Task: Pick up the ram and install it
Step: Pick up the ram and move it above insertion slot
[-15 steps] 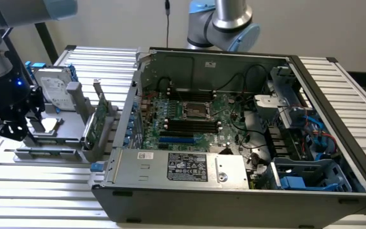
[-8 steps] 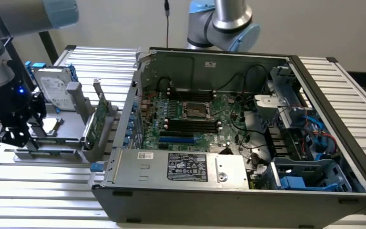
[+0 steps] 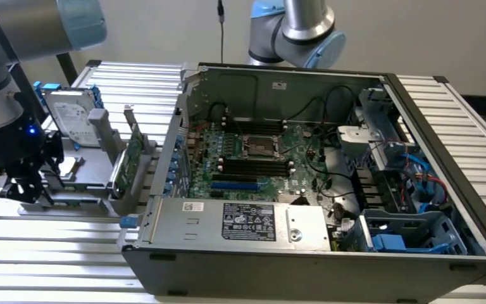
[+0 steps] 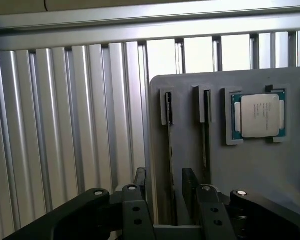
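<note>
Tool (image 4: 164, 175), fingers apart, straddles the ram (image 4: 169, 135) standing on edge in the gray holder (image 4: 250, 170).

Even bright light, glare on the metal slats (image 4: 162, 57), shadowed case interior (image 3: 260, 95).

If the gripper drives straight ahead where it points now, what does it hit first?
Likely the ram, edge-on in a slot of the grey holder: the gripper has its open fingers either side of it. Depth is unclear.
</note>
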Controlling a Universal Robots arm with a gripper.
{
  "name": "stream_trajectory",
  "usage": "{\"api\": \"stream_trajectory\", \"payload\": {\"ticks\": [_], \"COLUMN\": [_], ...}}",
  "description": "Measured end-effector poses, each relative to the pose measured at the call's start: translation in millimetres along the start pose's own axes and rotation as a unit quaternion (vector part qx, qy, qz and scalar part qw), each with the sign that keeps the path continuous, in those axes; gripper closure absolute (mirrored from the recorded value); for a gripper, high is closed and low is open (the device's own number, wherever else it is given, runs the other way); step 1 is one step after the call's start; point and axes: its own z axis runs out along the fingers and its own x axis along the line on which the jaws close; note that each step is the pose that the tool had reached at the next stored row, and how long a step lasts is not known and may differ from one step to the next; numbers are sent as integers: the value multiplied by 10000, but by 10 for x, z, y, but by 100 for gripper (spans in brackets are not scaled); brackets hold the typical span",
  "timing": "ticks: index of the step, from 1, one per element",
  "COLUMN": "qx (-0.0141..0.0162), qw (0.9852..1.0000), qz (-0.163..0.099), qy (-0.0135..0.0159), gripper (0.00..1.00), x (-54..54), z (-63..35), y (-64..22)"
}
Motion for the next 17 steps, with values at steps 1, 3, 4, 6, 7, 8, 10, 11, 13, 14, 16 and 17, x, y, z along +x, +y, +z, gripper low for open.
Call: {"api": "stream_trajectory", "payload": {"ticks": [1,3,4,6,7,8,10,11,13,14,16,17], "qx": [0,-1,-1,-1,-1,-1,-1,-1,-1,-2,-1,0], "qw": [10000,10000,10000,10000,10000,10000,10000,10000,10000,10000,10000,10000], "qz": [0,0,0,1,0,0,-1,0,0,0,0,0], "qy": [-2,-5,-6,-7,-7,-7,-7,-8,-9,-9,-12,-15], "gripper": [58,58,58,58,58,58,58,58,58,58,58,58], "x": [1,0,0,-2,-2,-4,-8,-11,-16,-17,-21,-24], "z": [13,37,51,85,104,122,156,170,189,197,215,224], "y": [-5,-16,-19,-21,-22,-23,-23,-23,-21,-16,-8,-5]}}
